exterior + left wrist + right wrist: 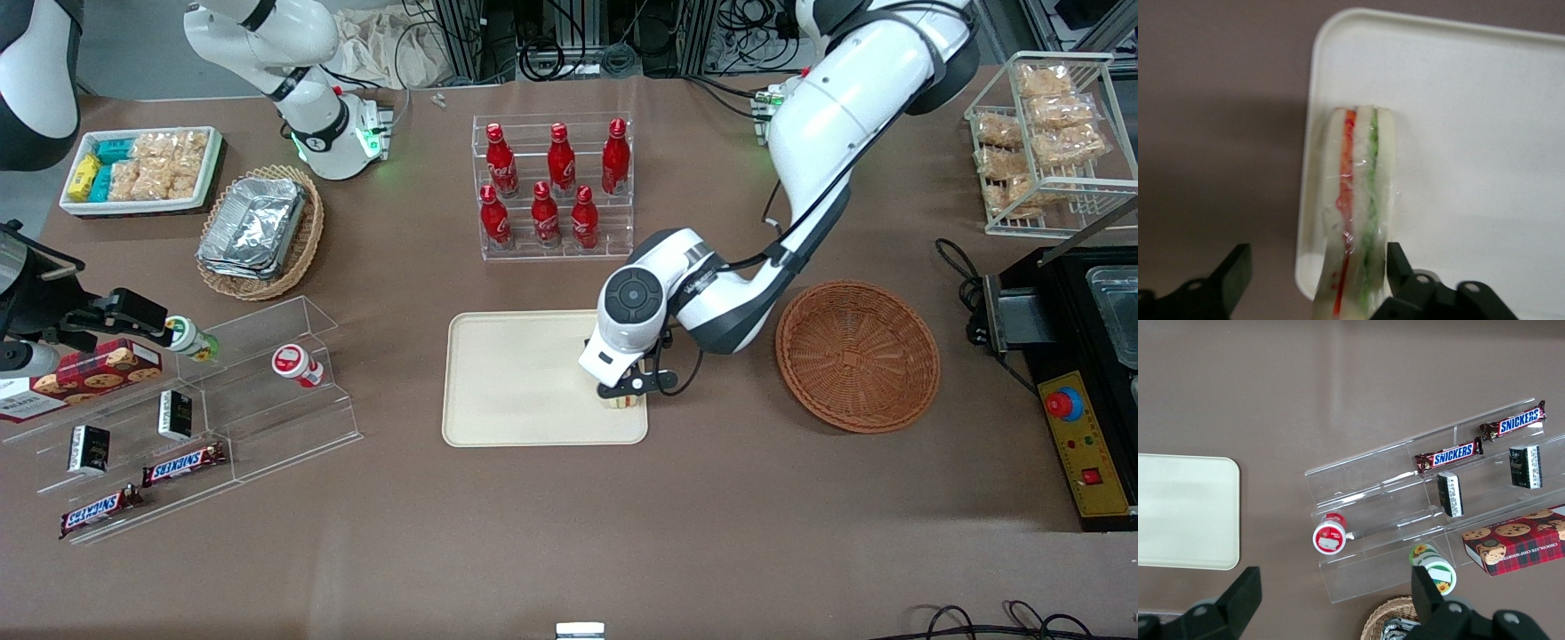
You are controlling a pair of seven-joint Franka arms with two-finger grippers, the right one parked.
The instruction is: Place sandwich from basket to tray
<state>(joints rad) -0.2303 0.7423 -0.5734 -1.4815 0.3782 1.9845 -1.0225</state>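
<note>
The sandwich [623, 403], a white wedge with red and green layers [1361, 180], stands on edge on the cream tray [516, 378] at the corner nearest the basket. In the wrist view it rests just inside the tray's rim [1306, 200]. My left gripper [626, 394] hangs low over it and is open [1318, 270]. One finger [1399, 270] is against the bread on the green side. The other finger [1235, 270] stands well apart from it, over the table. The reddish-brown wicker basket [858, 356] sits empty beside the tray, toward the working arm's end.
A clear rack of red bottles [553, 187] stands farther from the front camera than the tray. A tan basket of foil trays [260, 229], a white snack bin [140, 169] and clear snack shelves [187, 409] lie toward the parked arm's end. A black control box [1080, 418] lies toward the working arm's end, past the basket.
</note>
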